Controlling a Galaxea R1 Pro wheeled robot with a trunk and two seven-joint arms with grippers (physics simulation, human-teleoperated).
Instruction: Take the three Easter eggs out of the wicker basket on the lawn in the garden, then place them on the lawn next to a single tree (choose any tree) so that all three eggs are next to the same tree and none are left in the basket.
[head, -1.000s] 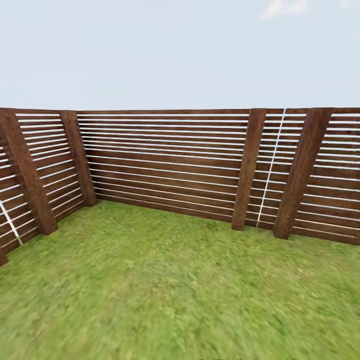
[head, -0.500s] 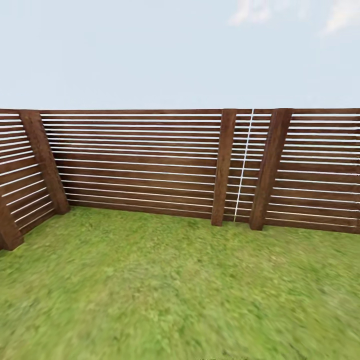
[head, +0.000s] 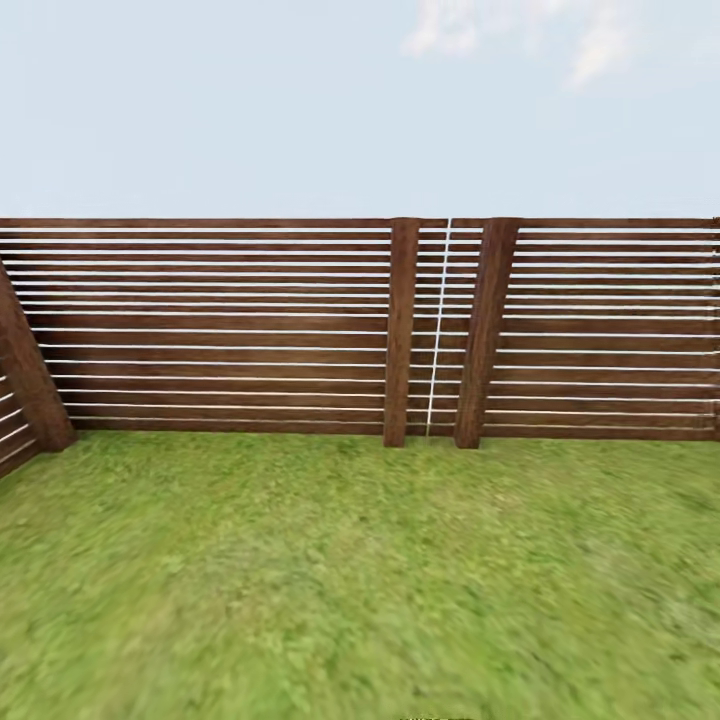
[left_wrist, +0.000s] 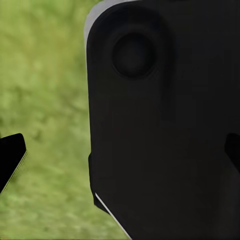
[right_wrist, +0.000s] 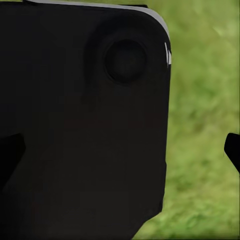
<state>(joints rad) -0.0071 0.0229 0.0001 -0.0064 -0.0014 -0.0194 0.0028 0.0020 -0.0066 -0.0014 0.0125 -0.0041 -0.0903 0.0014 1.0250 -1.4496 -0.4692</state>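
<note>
— What is the head camera showing?
— The lawn (head: 360, 580) is stretching up to a dark slatted fence (head: 220, 330) under pale sky (head: 300, 100).
— And the claws?
— Each wrist camera is facing a black robot panel (left_wrist: 165, 125) over blurred grass; both claws' fingertips are sitting wide apart, holding nothing.

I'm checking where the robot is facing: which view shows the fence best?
The head view. There the fence spans the whole width, with its dark horizontal slats and upright posts standing behind the lawn. The left wrist view and right wrist view show blurred grass beside a dark robot part, and nothing I can make out as fence.
</note>
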